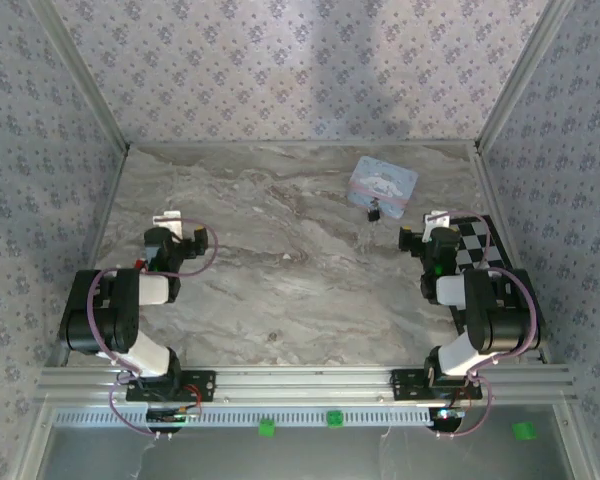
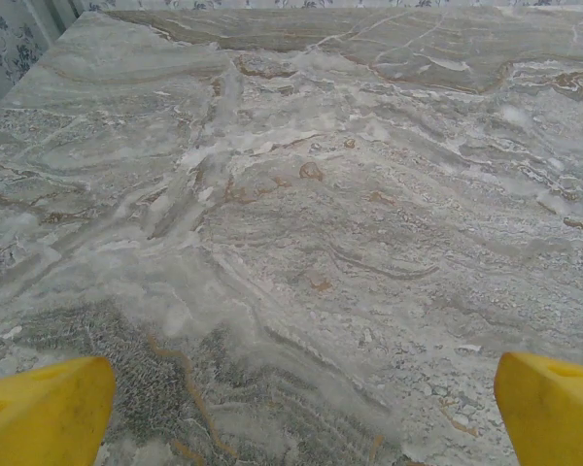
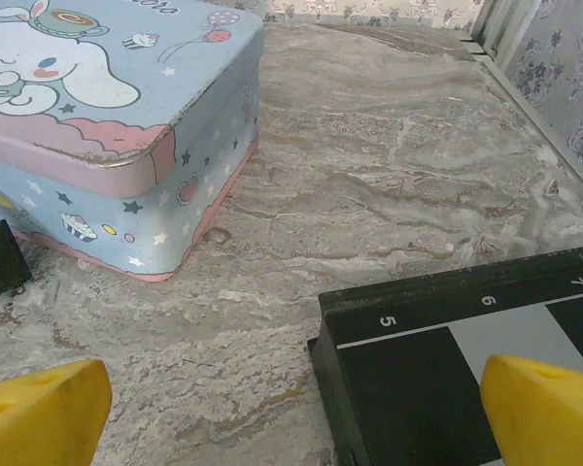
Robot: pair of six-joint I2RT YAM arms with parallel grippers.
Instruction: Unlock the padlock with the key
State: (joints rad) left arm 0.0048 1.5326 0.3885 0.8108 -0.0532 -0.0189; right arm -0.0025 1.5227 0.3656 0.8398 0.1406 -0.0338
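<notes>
The left gripper (image 2: 296, 416) hangs over the bare marble tabletop (image 2: 301, 194), yellow fingers (image 2: 39, 413) spread wide, holding nothing. Well to its right, toward the back, sits the closed pale blue cartoon tin (image 1: 385, 180) — contents hidden — with the tiny black padlock (image 1: 374, 211) tight against its near side. I can make out no key, nor which way the padlock's long axis runs. The right gripper (image 3: 296, 416), equally wide and empty, is much the nearer arm's — the padlock lies ahead and to its left. A checkered board (image 3: 437, 379) lies under its right finger
</notes>
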